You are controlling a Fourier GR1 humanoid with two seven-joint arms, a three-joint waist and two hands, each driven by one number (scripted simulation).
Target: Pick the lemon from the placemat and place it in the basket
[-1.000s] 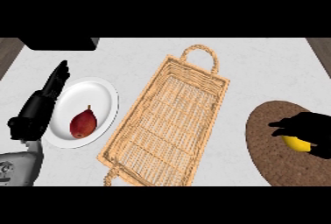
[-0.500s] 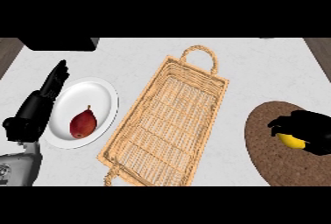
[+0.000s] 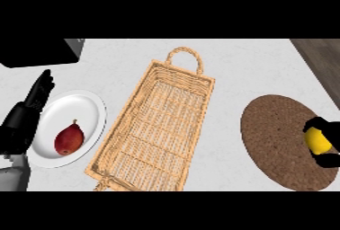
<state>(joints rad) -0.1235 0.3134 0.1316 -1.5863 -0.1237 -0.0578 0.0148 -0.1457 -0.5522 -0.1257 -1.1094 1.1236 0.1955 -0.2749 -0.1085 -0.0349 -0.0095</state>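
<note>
Head view: at the right edge, the lemon (image 3: 318, 140) is seen enclosed by the curled fingers of the right hand (image 3: 328, 159), over the right side of the brown placemat (image 3: 279, 139). Leftward, well apart, the basket (image 3: 156, 130) is laid with its long axis running lower left to upper right. At the left edge, the left hand (image 3: 23, 121) is rested open, fingers straight.

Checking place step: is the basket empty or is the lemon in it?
Empty. The basket shows only bare weave inside. The lemon is over the placemat, with the right hand fingers curled round it.
</note>
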